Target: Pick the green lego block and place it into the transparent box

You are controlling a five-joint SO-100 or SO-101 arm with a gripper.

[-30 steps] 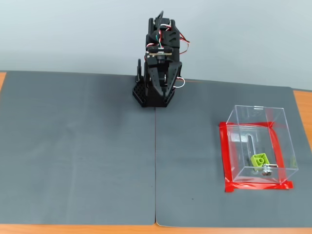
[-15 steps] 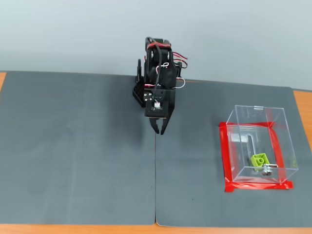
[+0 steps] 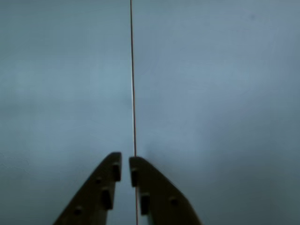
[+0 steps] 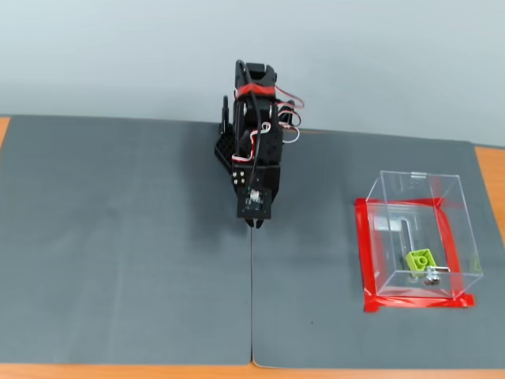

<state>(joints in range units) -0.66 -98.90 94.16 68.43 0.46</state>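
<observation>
The green lego block (image 4: 421, 259) lies inside the transparent box (image 4: 454, 229), on its floor toward the near right corner, hollow underside up and turned a little askew. A small metal fitting (image 4: 431, 276) sits just beside it at about 5 o'clock, touching or nearly so; the clear walls make that hard to settle. Red tape (image 4: 365, 253) frames the base of the box, most likely to pin it to the mat so a dropped brick cannot shove it about.

The box stands at roughly 4 o'clock from the arm's base in the fixed view, well apart from the arm. The gripper (image 4: 254, 223) hangs over the middle of the grey mat (image 4: 118, 237), right on the seam (image 4: 252, 300) where two mat sheets meet, its tip pointing down at about 6 o'clock from the base. In the wrist view the gripper (image 3: 125, 165) shows its two dark fingers (image 3: 101, 187) drawn close, only a thin sliver of mat between the tips and nothing gripped, the seam (image 3: 132, 70) running straight up toward 12 o'clock.

With the brick already resting in the box, the placing looks done by these pictures. The narrow, empty claw over bare mat suits an arm parked clear of the box, not one going for a pickup.
</observation>
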